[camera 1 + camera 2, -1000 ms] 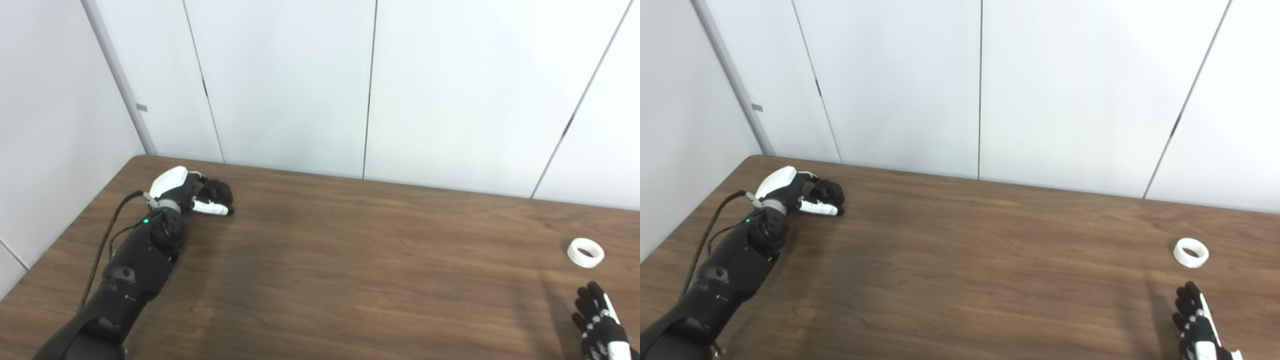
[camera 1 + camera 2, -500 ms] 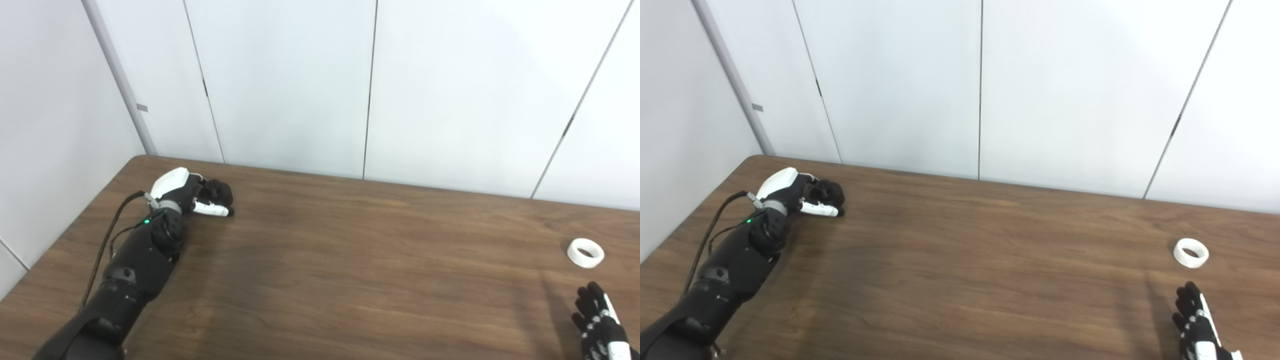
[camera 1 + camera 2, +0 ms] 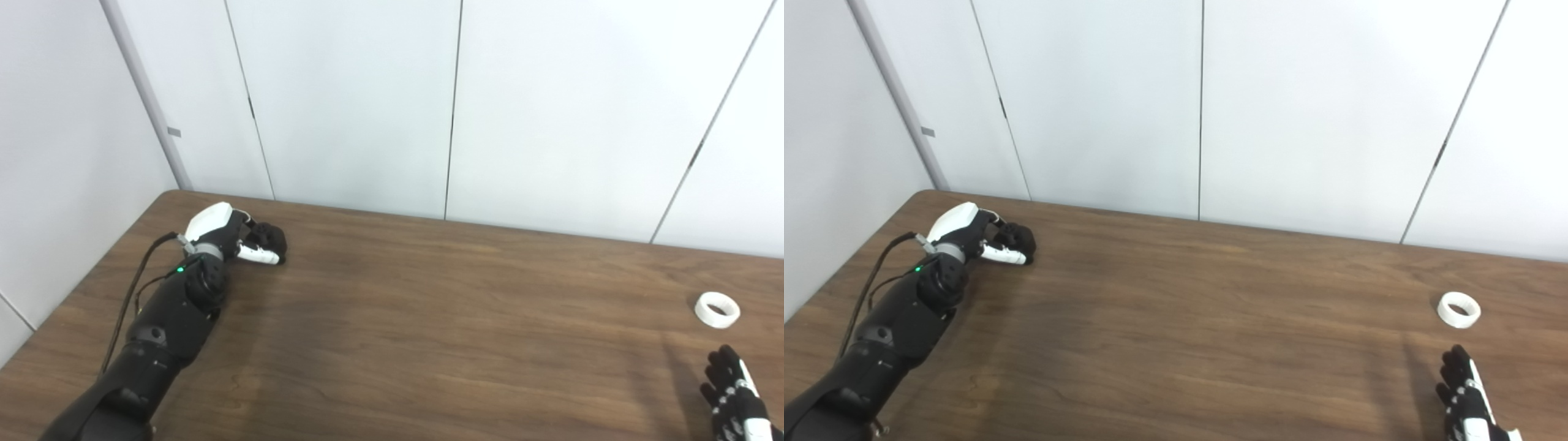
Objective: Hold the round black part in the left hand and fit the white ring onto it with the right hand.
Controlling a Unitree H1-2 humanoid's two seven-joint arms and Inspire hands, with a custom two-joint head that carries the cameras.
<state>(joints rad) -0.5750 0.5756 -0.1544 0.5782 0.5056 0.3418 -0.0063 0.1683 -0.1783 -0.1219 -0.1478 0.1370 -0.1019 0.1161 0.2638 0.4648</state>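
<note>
Curling a little tighter than a second ago, the left hand (image 3: pixel 245 239) wraps its fingers round the black part (image 3: pixel 269 236) at the table's (image 3: pixel 429 318) far left — the grasp seems nearly secure. The right hand (image 3: pixel 735 395) waits, fingers spread, cut off by the frame — just short of the white ring (image 3: pixel 717 309). The part's shape is hard to see.

Left hand (image 3: pixel 983 240) far left on desk (image 3: pixel 1176 343), fingers curled around black part (image 3: pixel 1020 236); part low, at desk surface. White ring (image 3: pixel 1459 309) lies flat near right edge, well apart from part. Right hand (image 3: pixel 1467 401) at bottom right corner, just short of ring, not touching, fingers spread, holding nothing. White wall panels behind desk.
</note>
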